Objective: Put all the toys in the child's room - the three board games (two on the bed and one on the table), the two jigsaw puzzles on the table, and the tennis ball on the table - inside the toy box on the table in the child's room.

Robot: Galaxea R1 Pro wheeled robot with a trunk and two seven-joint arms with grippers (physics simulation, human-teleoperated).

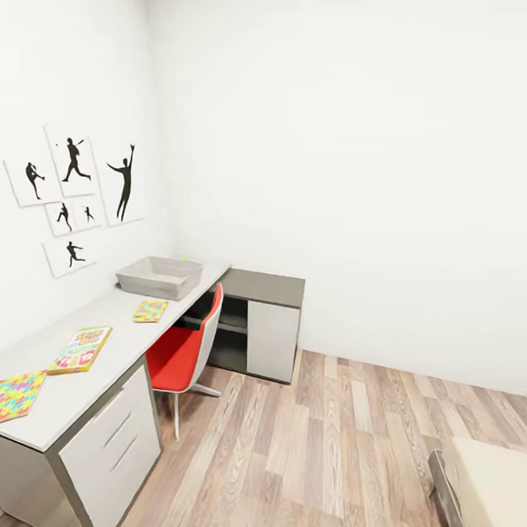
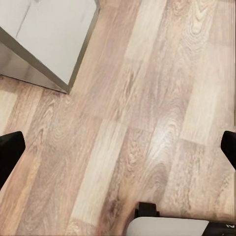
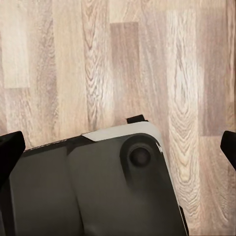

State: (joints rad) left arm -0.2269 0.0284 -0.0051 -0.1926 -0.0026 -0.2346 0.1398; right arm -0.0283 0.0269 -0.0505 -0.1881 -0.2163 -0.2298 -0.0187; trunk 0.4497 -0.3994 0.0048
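Table [image 1: 97, 379] along the left wall, toys laid out on top.
Toy box [image 1: 159, 276] at its far end; jigsaw puzzles [image 1: 150, 311] [image 1: 11, 396] and board game [image 1: 80, 349] nearer. Both grippers [image 2: 118, 147] [image 3: 118, 147] gape wide, empty, above floor [image 1: 324, 450].

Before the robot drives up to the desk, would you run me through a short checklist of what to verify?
1. Toy box open and upright at the far end of the table: ok.
2. Both jigsaw puzzles on the table, one at the near end and one by the box: ok.
3. Board game lying flat between them: ok.
4. Tennis ball located: cannot tell.
5. Left gripper and right gripper open and holding nothing: ok.
6. Red chair tucked at the table, may hinder access: not ok.
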